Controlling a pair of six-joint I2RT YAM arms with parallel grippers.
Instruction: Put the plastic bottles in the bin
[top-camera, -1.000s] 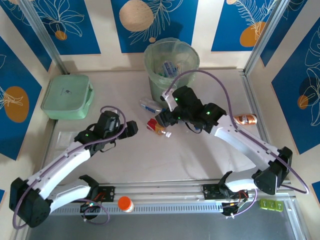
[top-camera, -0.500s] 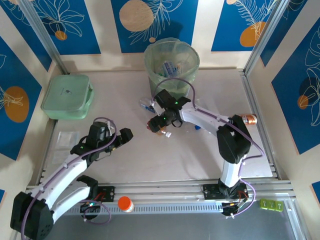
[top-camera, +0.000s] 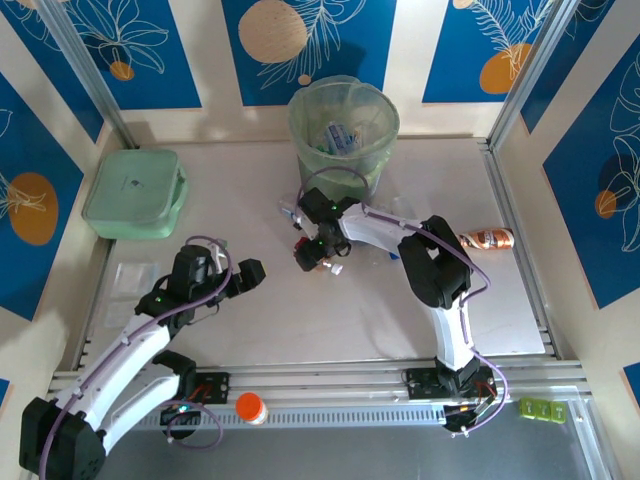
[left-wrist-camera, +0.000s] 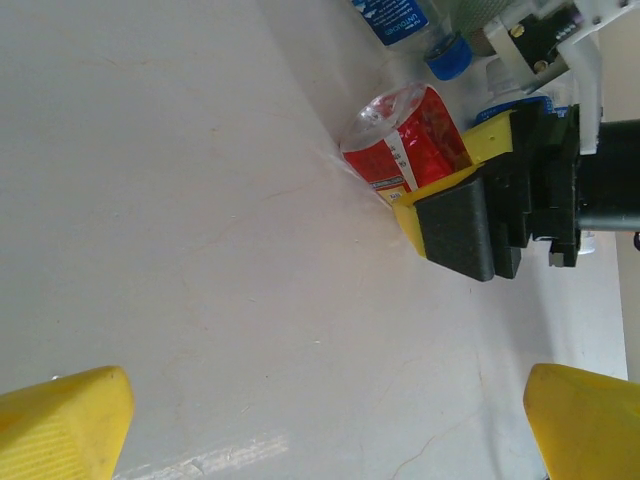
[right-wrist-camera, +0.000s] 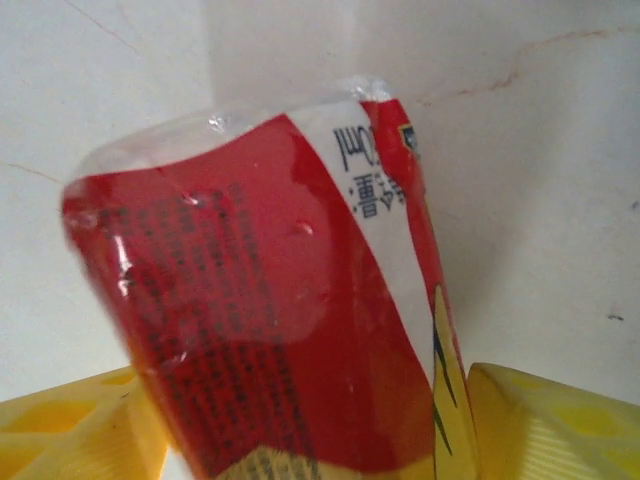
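A red-labelled plastic bottle (top-camera: 303, 252) lies on its side in the middle of the table. My right gripper (top-camera: 316, 254) is down over it, and in the right wrist view the bottle (right-wrist-camera: 260, 300) fills the gap between the yellow fingers (right-wrist-camera: 545, 425), which touch its sides. The left wrist view shows that bottle (left-wrist-camera: 405, 140) between the fingers of the right gripper (left-wrist-camera: 445, 160). A blue-labelled bottle (top-camera: 293, 212) lies just beyond. The bin (top-camera: 343, 125) stands at the back with bottles inside. My left gripper (top-camera: 250, 272) hovers open to the left, nothing between its fingers (left-wrist-camera: 65, 425).
A mint-green square box (top-camera: 135, 192) sits at the far left. An orange-labelled bottle (top-camera: 487, 239) lies near the right wall. An orange-capped bottle (top-camera: 250, 407) rests on the front rail. The blue-labelled bottle (left-wrist-camera: 395, 15) lies close behind the right gripper.
The right arm has stretched out and dropped its gripper onto the red-labelled bottle, the jaws narrowing around it. The left arm has drawn back a little toward the near left.
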